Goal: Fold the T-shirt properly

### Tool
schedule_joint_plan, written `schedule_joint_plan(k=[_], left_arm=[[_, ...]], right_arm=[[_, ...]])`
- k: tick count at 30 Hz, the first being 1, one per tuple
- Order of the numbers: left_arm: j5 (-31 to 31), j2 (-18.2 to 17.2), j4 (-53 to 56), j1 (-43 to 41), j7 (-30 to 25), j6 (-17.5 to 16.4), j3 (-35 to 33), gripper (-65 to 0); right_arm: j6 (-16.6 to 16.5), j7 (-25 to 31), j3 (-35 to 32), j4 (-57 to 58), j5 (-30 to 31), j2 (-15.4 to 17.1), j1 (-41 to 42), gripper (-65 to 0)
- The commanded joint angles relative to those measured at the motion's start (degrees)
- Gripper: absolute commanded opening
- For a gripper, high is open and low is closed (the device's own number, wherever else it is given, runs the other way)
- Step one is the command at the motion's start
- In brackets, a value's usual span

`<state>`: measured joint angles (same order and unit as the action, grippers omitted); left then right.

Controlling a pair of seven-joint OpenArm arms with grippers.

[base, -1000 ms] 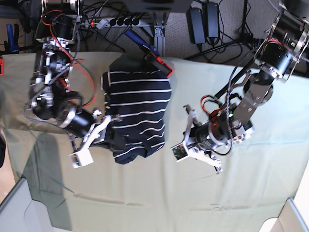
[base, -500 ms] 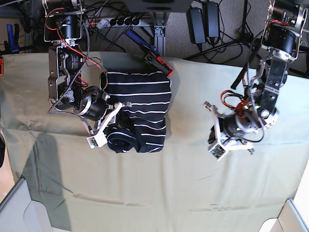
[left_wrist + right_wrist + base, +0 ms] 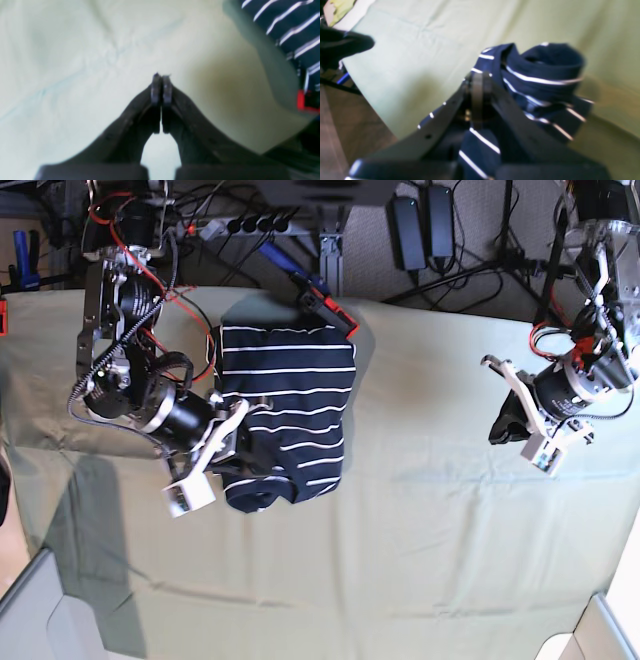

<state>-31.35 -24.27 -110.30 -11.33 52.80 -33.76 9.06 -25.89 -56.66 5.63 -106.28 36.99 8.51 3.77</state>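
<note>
The T-shirt (image 3: pixel 292 395), dark navy with thin white stripes, lies folded on the olive-green cloth (image 3: pixel 400 560), left of centre in the base view. Its lower edge is rolled up into a hump (image 3: pixel 545 67). My right gripper (image 3: pixel 244 452) sits at that lower-left edge. In the right wrist view the right gripper (image 3: pixel 481 82) is shut, with striped T-shirt fabric bunched at the fingertips. My left gripper (image 3: pixel 500 432) hangs far to the right, well clear of the shirt. The left gripper (image 3: pixel 161 81) is shut on nothing above bare cloth, and a T-shirt corner (image 3: pixel 287 25) shows at the top right.
A red-and-black tool (image 3: pixel 335 315) lies at the shirt's far right corner, seen again as the tool (image 3: pixel 303 100). A power strip (image 3: pixel 240 225) and cables run behind the table's back edge. Grey bin edges (image 3: pixel 30 610) sit at the front corners.
My left arm has swung away to the right and up, farther from the shirt. My right gripper has shifted slightly down and left along the shirt's lower-left edge, which stays rolled.
</note>
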Motion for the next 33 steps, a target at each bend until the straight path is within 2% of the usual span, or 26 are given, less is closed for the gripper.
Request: schedule_joint_plan(k=[1,8,14,18,21,27,33], left_arm=[[-1.42,-0.66,-2.38,-0.79,-0.61,-0.63,1.68,-65.0],[-5.49,-0.66,-7.41,-10.05,0.66,-1.68,11.5,-65.0],[-9.94,-0.63,-7.48,-17.44,2.71,-3.8,19.3,-65.0],[-10.73,-0.63,-7.45,-22.8,2.91,-4.55,21.51,-65.0],[-10.16,-0.48,-7.43,-27.71,2.95,-4.66,21.42,-65.0],[-8.52,-0.17,-6.95,-37.33,2.51,-4.66,21.38,-65.0],[-8.02,2.58,0.68,-40.41,3.21,-4.2,21.11,-65.0]], right_arm=[[-4.98,0.66,1.86,-2.32,0.94,0.35,0.11,-65.0],[-4.96,0.24,14.38,-6.47,2.29,2.99,-8.61,-65.0],[-4.98,-0.76,25.22,-6.49,6.43,3.87,-17.68,-65.0],[-4.98,-3.19,31.17,-6.49,10.75,3.85,-23.56,-65.0],[-4.98,-3.45,33.27,-6.49,11.06,3.85,-28.74,-65.0],[-4.98,-3.41,33.35,-6.4,11.02,3.69,-40.61,-65.0],[-4.96,-3.39,33.29,-4.26,10.8,3.67,-50.21,-65.0]])
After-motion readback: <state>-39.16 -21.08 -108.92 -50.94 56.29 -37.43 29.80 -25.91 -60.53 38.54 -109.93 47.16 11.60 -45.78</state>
